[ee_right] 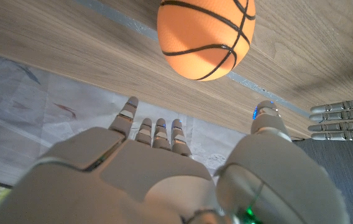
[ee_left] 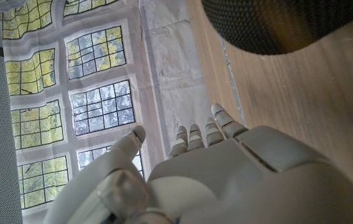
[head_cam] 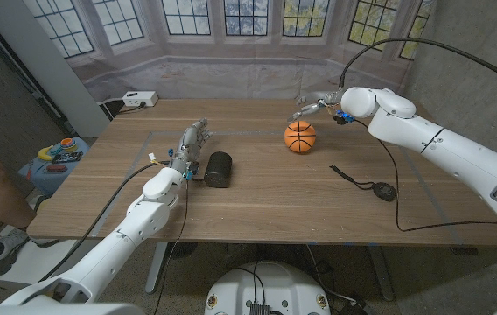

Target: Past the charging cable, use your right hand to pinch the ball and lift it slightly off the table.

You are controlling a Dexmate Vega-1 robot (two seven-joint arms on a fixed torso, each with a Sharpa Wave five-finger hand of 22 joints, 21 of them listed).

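Note:
A small orange basketball (head_cam: 300,136) sits on the wooden table (head_cam: 257,206) at the middle right, and it shows close up in the right wrist view (ee_right: 206,36). My right hand (head_cam: 316,104) hovers just behind the ball, fingers apart, holding nothing (ee_right: 164,174). A black charging cable (head_cam: 367,184) with a round puck lies on the table nearer to me than the ball. My left hand (head_cam: 192,143) stands at the middle left with its fingers spread and empty (ee_left: 207,174).
A black cylinder (head_cam: 219,170) lies just right of my left hand, its dark meshed end close by (ee_left: 276,22). A white power strip (head_cam: 139,100) sits at the far left corner. A person's leg and colourful toys (head_cam: 59,153) are off the table's left.

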